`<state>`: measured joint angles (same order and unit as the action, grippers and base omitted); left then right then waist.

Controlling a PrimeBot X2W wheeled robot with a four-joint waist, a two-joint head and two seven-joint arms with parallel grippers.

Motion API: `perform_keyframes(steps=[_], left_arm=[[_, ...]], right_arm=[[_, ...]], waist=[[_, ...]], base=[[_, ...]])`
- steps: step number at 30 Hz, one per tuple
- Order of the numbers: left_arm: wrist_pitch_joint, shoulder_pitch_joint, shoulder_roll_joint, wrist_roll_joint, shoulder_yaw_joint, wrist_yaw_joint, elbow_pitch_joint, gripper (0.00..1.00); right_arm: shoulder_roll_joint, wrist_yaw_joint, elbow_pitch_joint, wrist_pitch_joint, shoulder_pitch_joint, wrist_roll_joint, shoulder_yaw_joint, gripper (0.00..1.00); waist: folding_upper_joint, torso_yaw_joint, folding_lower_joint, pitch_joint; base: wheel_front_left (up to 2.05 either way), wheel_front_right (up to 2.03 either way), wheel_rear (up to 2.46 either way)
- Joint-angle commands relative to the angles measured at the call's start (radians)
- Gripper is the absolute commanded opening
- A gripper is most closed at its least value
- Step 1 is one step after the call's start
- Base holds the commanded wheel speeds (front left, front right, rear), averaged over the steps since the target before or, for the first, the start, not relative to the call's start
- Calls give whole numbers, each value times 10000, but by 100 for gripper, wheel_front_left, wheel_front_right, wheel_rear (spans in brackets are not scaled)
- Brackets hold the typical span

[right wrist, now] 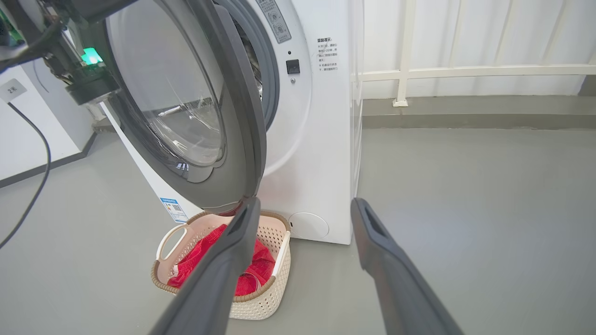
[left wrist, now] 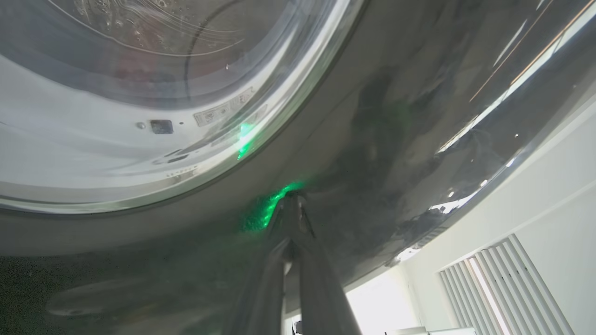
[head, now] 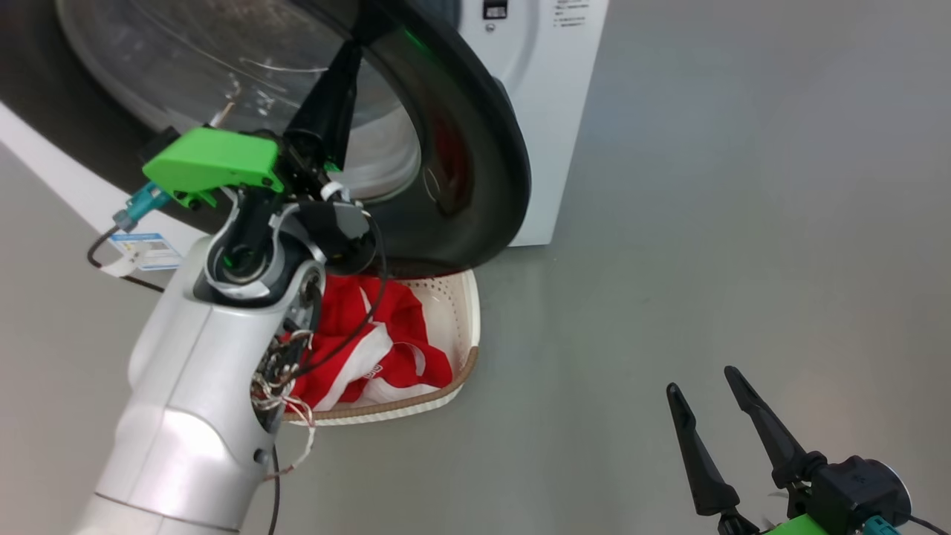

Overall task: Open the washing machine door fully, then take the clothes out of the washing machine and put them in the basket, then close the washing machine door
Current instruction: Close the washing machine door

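Observation:
The washing machine door [head: 475,148], black-rimmed with a bulging glass window [left wrist: 139,70], stands ajar from the white washing machine [right wrist: 316,139]. My left gripper [head: 362,33] is shut, its fingertips [left wrist: 292,197] pressed against the door's glossy black rim, holding nothing. Below the door sits the cream basket [head: 466,327] on the floor, with the red and white clothes [head: 394,327] piled inside it. In the right wrist view the basket [right wrist: 260,302] and clothes [right wrist: 193,265] lie low left. My right gripper [head: 706,386] hangs open and bare over the floor, well right of the machine.
A blue label sticker [head: 148,249] is on the machine's lower front. A black cable [right wrist: 32,186] hangs at the left. Grey floor [head: 743,223] stretches to the right of the machine, with a white railing [right wrist: 465,72] along the far wall.

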<state>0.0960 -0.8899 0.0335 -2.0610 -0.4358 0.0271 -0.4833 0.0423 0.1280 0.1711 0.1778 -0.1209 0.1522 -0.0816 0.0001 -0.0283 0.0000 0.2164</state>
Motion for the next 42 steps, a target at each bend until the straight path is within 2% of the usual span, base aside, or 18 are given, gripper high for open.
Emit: perform_keyframes(steps=[1, 14, 27, 28, 29, 30, 31, 36, 42], left_arm=[[52, -507, 168, -35, 302, 165, 140, 0], [209, -1219, 169, 53, 674, 682, -969, 0], [134, -1061, 364, 729, 472, 880, -1143, 0], [83, -988, 432, 858, 415, 884, -1067, 15], [12, -898, 501, 1009, 343, 886, -983, 39], [-84, -796, 585, 1188, 262, 888, -872, 84], [-166, -666, 646, 1338, 183, 886, -737, 100], [-791, -41, 1186, 2397, -267, 811, -24, 100], [-2148, 1441, 2103, 4322, -1045, 230, 1863, 100]], right_arm=[[79, 27, 231, 74, 285, -134, -250, 100], [79, 27, 186, 167, 474, -154, -253, 100], [79, 27, 107, 231, 466, -97, -133, 100], [79, 27, 103, 235, 458, -84, -137, 100], [79, 27, 100, 240, 442, -70, -127, 100], [79, 27, 96, 244, 426, -60, -129, 100], [79, 27, 82, 250, 408, -45, -125, 100], [79, 27, 34, 279, 352, 10, -131, 100], [79, 27, 0, 322, 213, 109, -96, 100]], waist=[[-1, -214, 0, 156], [-1, -733, 0, 498], [-1, -519, 0, 376], [-1, -489, 0, 345], [-1, -443, 0, 300], [-1, -412, 0, 260], [-1, -373, 0, 209], [-1, -260, 0, -20], [-1, -62, 0, -382]], base=[[0, 0, 0], [0, 0, 0], [0, 0, 0], [0, 0, 0], [0, 0, 0], [0, 0, 0], [0, 0, 0], [0, 0, 0], [0, 0, 0]])
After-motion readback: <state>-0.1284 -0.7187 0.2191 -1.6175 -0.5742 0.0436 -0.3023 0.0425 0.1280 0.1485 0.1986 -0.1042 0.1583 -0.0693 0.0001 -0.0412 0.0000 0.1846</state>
